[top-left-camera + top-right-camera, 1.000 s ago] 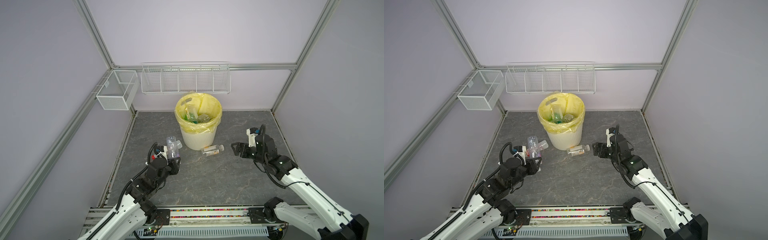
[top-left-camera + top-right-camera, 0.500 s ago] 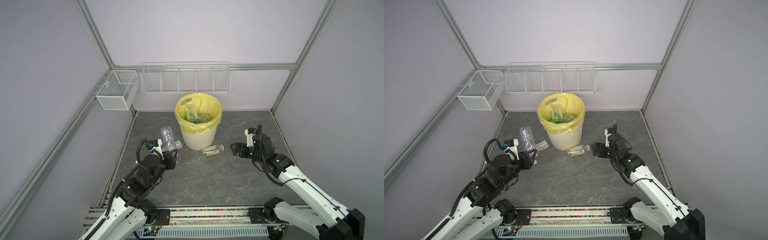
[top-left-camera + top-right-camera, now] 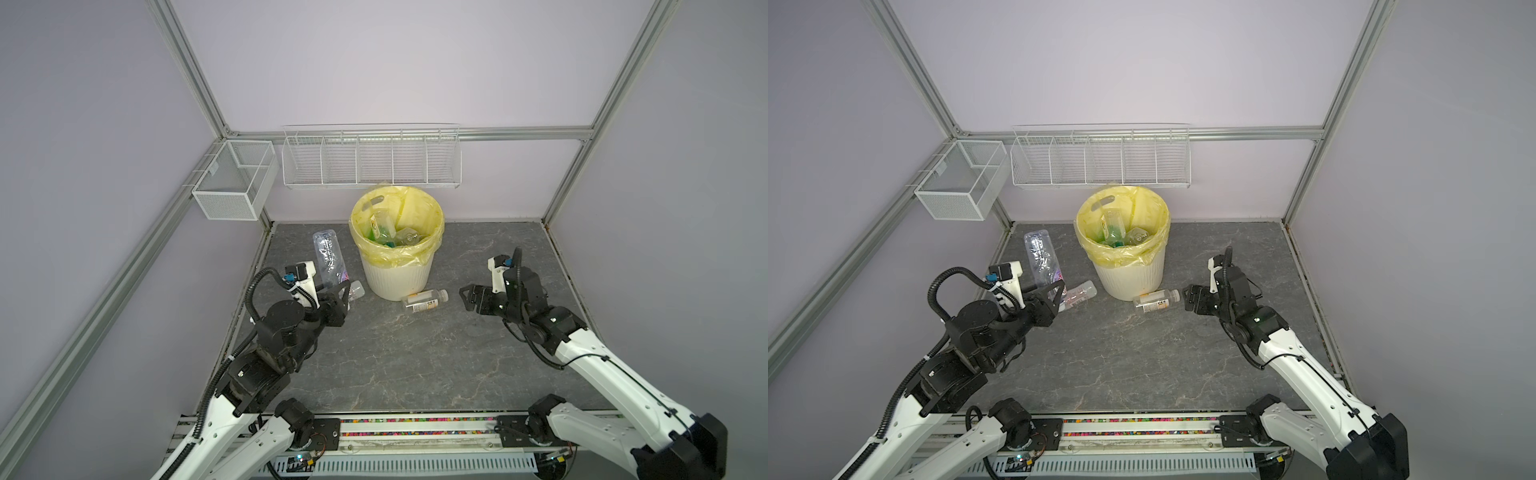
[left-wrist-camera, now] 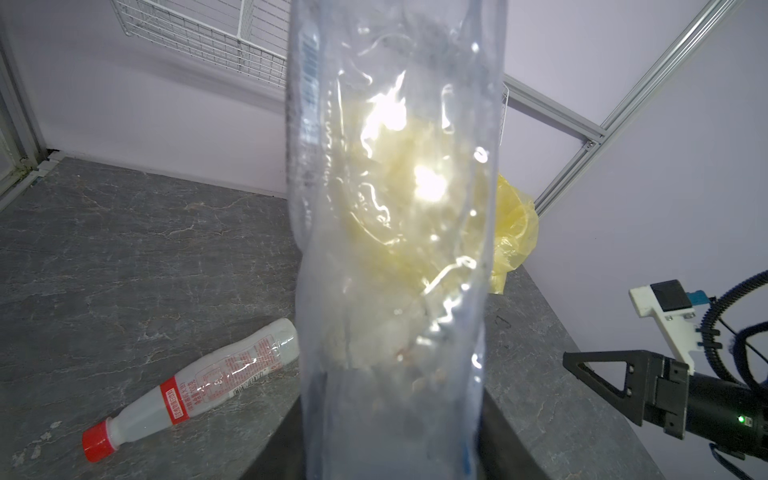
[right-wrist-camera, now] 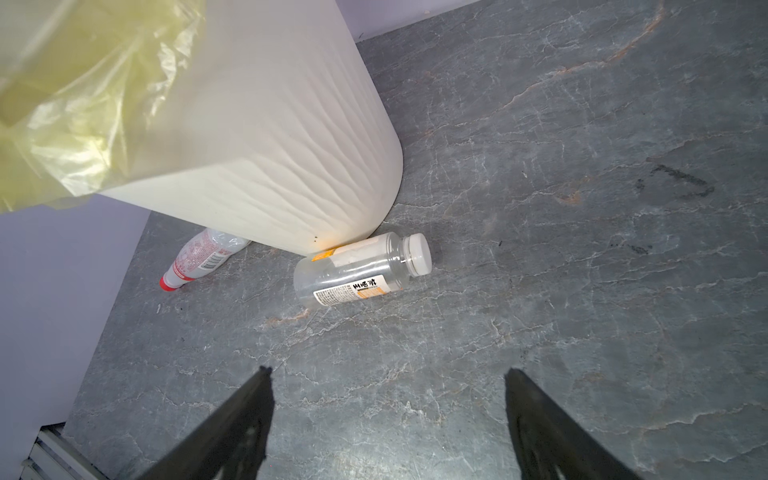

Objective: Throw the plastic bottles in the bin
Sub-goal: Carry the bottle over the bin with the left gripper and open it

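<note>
The left gripper had swung its clamped clear crumpled plastic bottle upright. The right gripper hung open.

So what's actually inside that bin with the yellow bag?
Inside the bin, several plastic bottles lie piled: clear ones and at least one green. How many lie underneath is hidden by the top layer and the yellow bag.

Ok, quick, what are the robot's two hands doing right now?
Left gripper: closed on the clear bottle.
Right gripper: open, holding nothing.
</note>
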{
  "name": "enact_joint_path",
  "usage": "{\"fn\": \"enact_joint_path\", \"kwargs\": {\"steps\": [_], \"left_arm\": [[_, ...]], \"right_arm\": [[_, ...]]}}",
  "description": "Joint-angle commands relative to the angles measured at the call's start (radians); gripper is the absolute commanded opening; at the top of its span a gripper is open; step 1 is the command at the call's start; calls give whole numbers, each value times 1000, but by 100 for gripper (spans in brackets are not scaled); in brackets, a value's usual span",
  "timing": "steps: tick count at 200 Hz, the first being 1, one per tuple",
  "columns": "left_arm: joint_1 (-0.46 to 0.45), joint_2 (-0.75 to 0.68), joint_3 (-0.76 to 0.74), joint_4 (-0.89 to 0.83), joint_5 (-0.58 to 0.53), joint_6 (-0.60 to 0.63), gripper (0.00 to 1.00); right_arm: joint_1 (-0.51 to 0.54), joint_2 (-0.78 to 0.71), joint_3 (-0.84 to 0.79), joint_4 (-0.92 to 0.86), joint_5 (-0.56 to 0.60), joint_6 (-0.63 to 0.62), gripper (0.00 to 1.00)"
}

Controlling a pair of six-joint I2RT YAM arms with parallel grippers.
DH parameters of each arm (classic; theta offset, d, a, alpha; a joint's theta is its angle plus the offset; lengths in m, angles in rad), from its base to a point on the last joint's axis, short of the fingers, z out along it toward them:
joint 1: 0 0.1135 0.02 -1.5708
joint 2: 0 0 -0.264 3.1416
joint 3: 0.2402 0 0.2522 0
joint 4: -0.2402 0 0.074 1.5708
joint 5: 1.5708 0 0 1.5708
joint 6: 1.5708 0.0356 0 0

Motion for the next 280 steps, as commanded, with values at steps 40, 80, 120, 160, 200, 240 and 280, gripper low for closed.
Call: {"fn": "enact_joint_path", "kwargs": {"steps": [40, 80, 120, 160, 200, 240, 280], "left_arm": [[-1, -41, -41, 5, -11, 19, 36], [-1, 76, 44, 3, -13, 31, 37], [-2, 348, 293, 23, 34, 56, 39], [7, 752, 700, -42, 64, 60, 49], [58, 1105, 1220, -412, 185, 62, 99], [63, 905, 1006, -244, 163, 106, 99], [70, 693, 800, -147, 141, 72, 99]], "right_arm": [[-7, 16, 19, 1, 23, -16, 88], [-6, 29, 24, 18, 10, -12, 88], [-6, 23, 17, 22, 5, -7, 88], [-7, -10, -7, 19, 10, 4, 88], [-7, -60, -7, -26, 21, 4, 88], [-7, -120, -36, -72, 65, -2, 88], [-8, -96, -27, -79, 73, -4, 88]]}}
